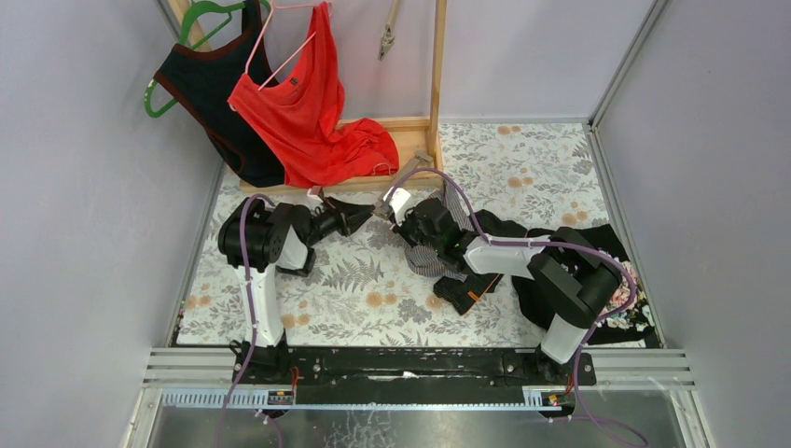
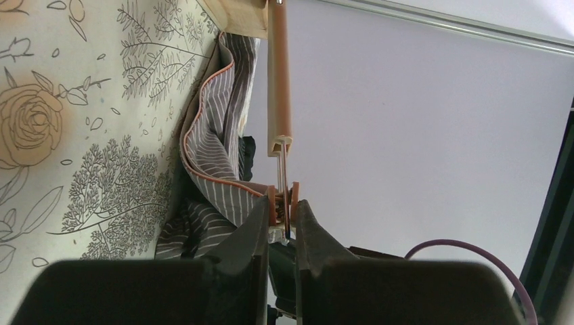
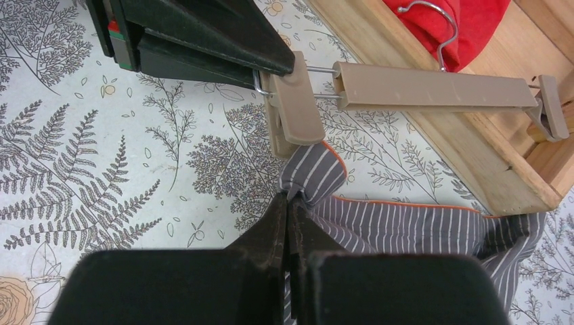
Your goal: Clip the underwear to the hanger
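Our left gripper [image 2: 283,218] is clamped on the near clip [image 3: 296,108] of the hanger [image 3: 436,88], its fingers squeezing the clip's upper end. No view tells us whether the clip's mouth gapes wide enough. Our right gripper [image 3: 290,203] is pinched tight on a bunched corner of the striped underwear [image 3: 406,227], right at the orange-trimmed waistband. That corner sits just beyond the right fingertips and just under the clip, near it but not yet inside. The rest of the cloth trails off to one side of the right gripper, across the floral tablecloth [image 3: 135,169]. From the left fingertips the hanger's bar runs away toward the wooden frame [image 3: 420,145], where the far clip [image 3: 552,108] rests.

We judge the step in hand to be feeding the waistband into the clip. To do it well, we should hold the left squeeze firm so the mouth stays parted. Then we push the right gripper forward and slightly up so the trimmed edge — not just a loose fold — goes deep between the plates. Only then should the left grip ease off. The right pinch should let go last, once the clip bites; otherwise the corner may slip out.
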